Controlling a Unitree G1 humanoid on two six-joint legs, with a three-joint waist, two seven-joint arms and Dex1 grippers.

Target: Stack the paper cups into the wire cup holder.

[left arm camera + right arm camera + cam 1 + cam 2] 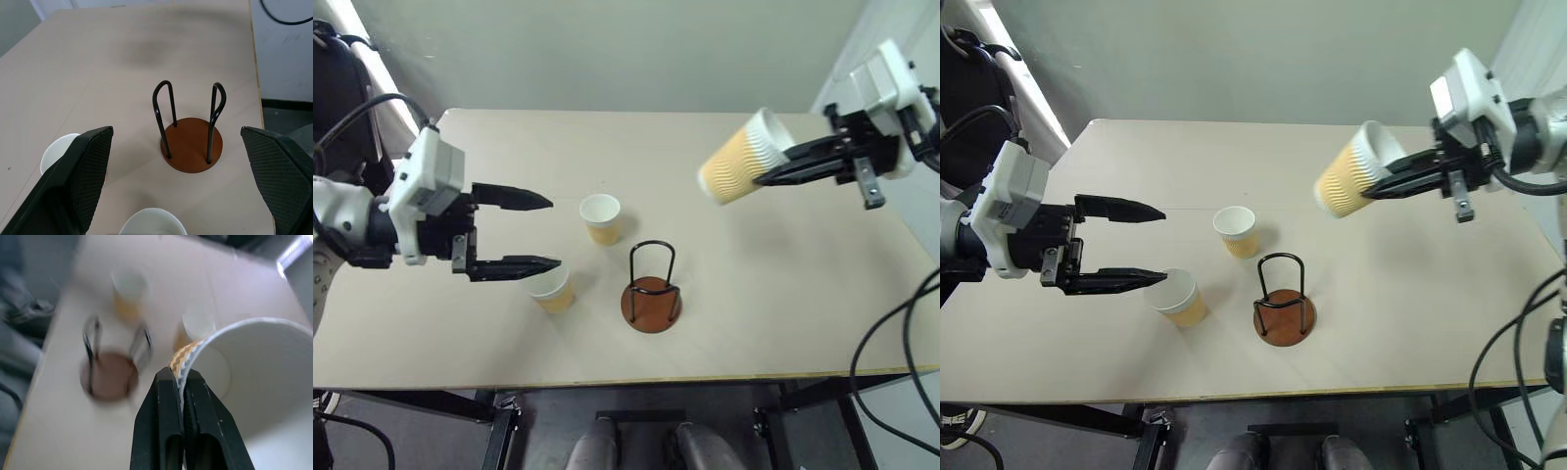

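Nearest the camera, the wire cup holder stands upright and empty near the front edge of the table. Just to its left, 2 paper cups stand upright on the tabletop. The left gripper hovers over the nearer of these cups, fingers spread wide and grasping nothing. The right gripper is clenched on the rim of a 3rd cup, held tilted in the air above the table's right side.
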